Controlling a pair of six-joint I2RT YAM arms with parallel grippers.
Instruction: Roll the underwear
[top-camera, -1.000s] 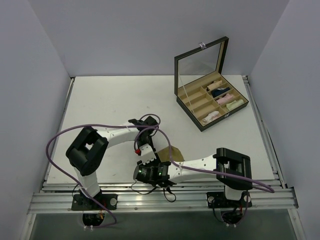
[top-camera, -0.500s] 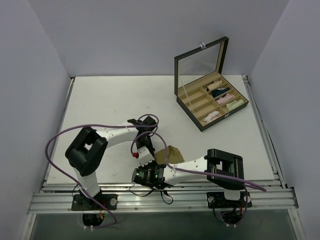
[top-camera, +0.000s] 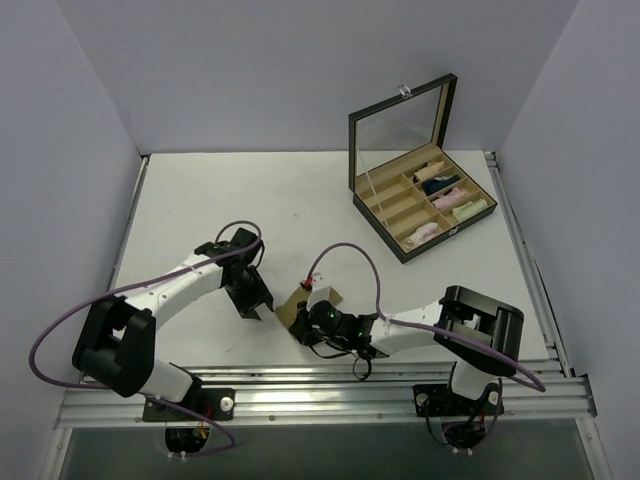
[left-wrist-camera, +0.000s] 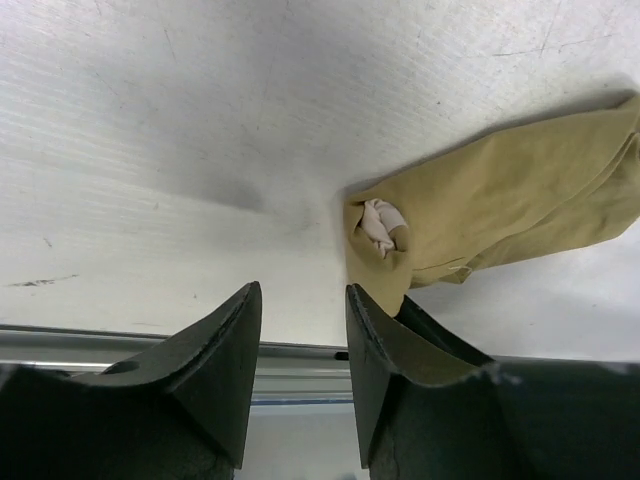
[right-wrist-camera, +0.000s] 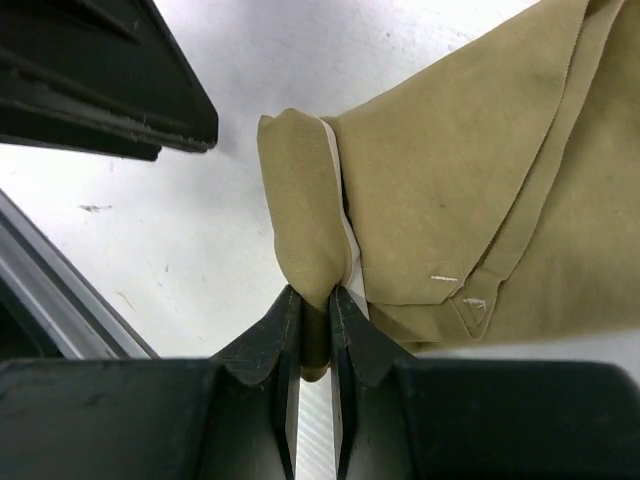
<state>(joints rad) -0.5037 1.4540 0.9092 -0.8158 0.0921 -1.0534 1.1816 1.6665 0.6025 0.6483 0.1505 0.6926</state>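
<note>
The tan-beige underwear (top-camera: 335, 296) lies crumpled on the white table near the front edge, between the two grippers. My right gripper (right-wrist-camera: 312, 300) is shut on a folded edge of this underwear (right-wrist-camera: 450, 180), pinching a thick tan fold; in the top view the right gripper (top-camera: 298, 322) sits low at the cloth's left end. My left gripper (left-wrist-camera: 301, 292) stands open with nothing between its fingers, just left of the cloth (left-wrist-camera: 500, 200), whose near corner lies clear of the right finger. From above, the left gripper (top-camera: 258, 305) is apart from the cloth.
An open black box (top-camera: 400, 250) with a raised glass lid stands at the back right; its compartments hold several rolled cloths, among them a pale pink one (top-camera: 422, 232), a dark navy one (top-camera: 440, 185) and a mint-green one (top-camera: 468, 208). The metal front rail (top-camera: 320, 400) runs close in front of the grippers.
The left gripper let go of the tan cloth, opened and drew back to the left. The right gripper shut on the cloth's fold and shifted a little to the right.
</note>
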